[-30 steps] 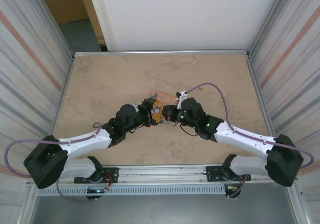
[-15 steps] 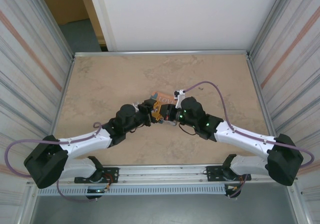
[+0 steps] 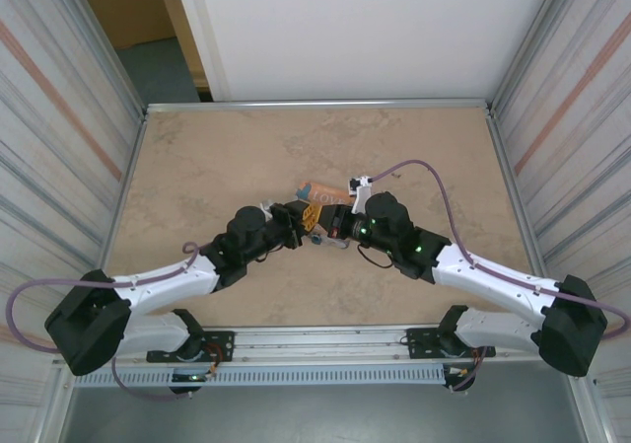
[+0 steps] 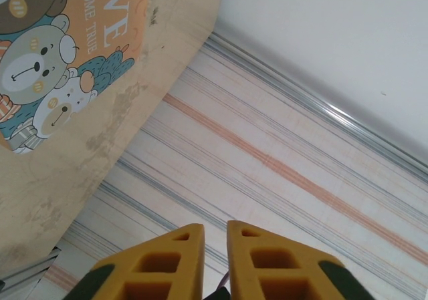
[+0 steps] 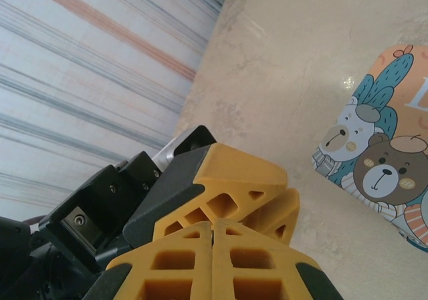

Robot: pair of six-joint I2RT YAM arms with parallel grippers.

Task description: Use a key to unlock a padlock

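Stretched inward from left and right, meeting at centre: left gripper (image 4: pixel 214 227) parted a sliver, right gripper (image 5: pixel 212 225) pressed closed.

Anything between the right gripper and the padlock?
Nothing visible. The right gripper sits close, tip to tip, with the left gripper, across the LOVE tin in the top view. I can't make out the padlock itself.

The top camera looks steeply down from above and behind the arms (image 3: pixel 168 280) over the whole table (image 3: pixel 197 167). Each wrist camera peers close past its own fingers (image 4: pixel 167 266). All three views share the orange tin (image 3: pixel 315 188).
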